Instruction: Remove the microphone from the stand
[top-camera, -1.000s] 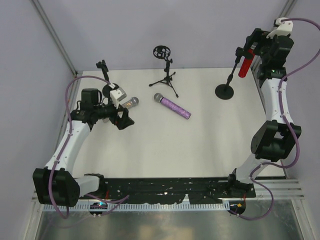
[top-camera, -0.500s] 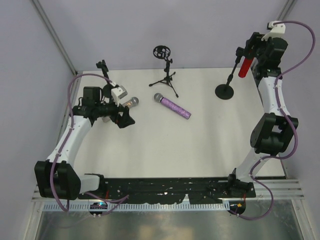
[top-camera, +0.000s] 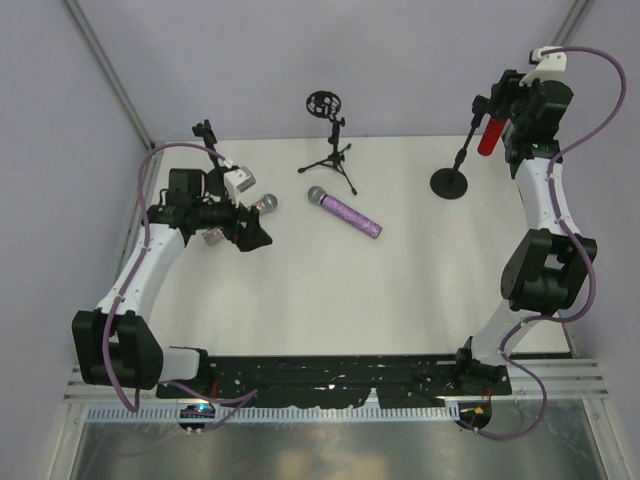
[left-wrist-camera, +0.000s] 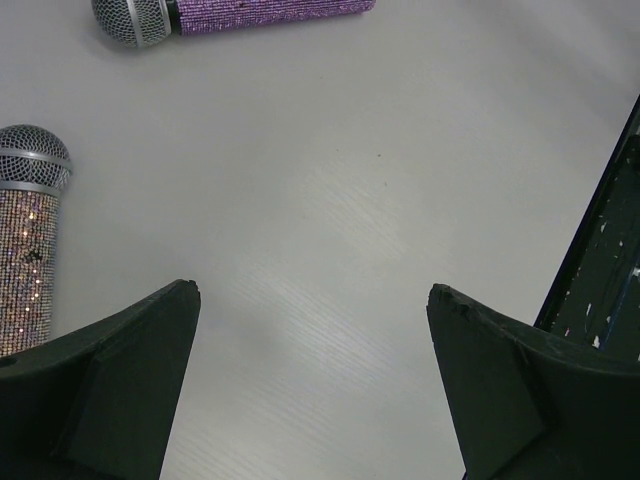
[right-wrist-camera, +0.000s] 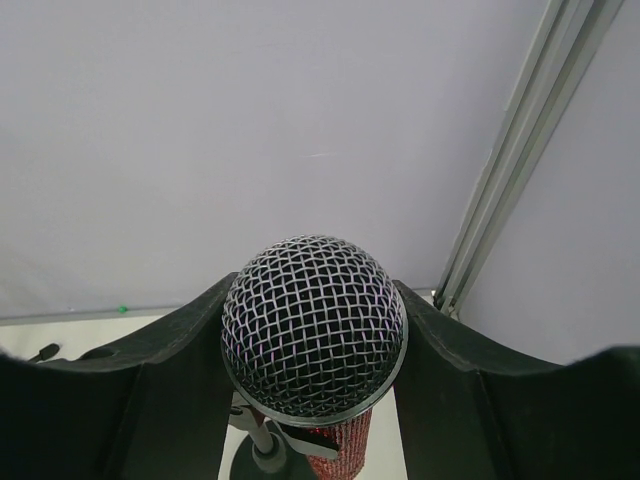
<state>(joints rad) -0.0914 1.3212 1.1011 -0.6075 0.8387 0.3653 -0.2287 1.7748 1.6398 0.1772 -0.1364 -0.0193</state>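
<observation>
Red microphone (top-camera: 487, 137): we count one. It is at the far right, upright with its mesh head on top and raised well above the table. It is just beside the top of the round-base stand, and we cannot tell whether it sits in the clip or is free of it.
Right gripper (top-camera: 498, 105): clamped on the red microphone. In the wrist view we see one finger pressed to each side of the mesh head.
Round-base stand (top-camera: 451, 182): one, at the far right. Its disc rests on the table and its pole leans up toward the red microphone.
Microphones in all: we count three, one held and two lying flat.
Purple microphone (top-camera: 345, 212): flat near the middle of the table, with its head toward the far left.
Silver microphone (top-camera: 262, 205): flat on the left, just beside the left gripper.
Stands in all: we count three.
Tripod stand (top-camera: 334, 150): far middle, with a ring mount on top that holds nothing.
Third stand (top-camera: 207, 133): far left. We see only its top behind the left arm.
Left gripper (left-wrist-camera: 310, 300): fingers wide apart with nothing between them, over bare table to the right of the silver microphone.
Table (top-camera: 400, 290): one, white.
</observation>
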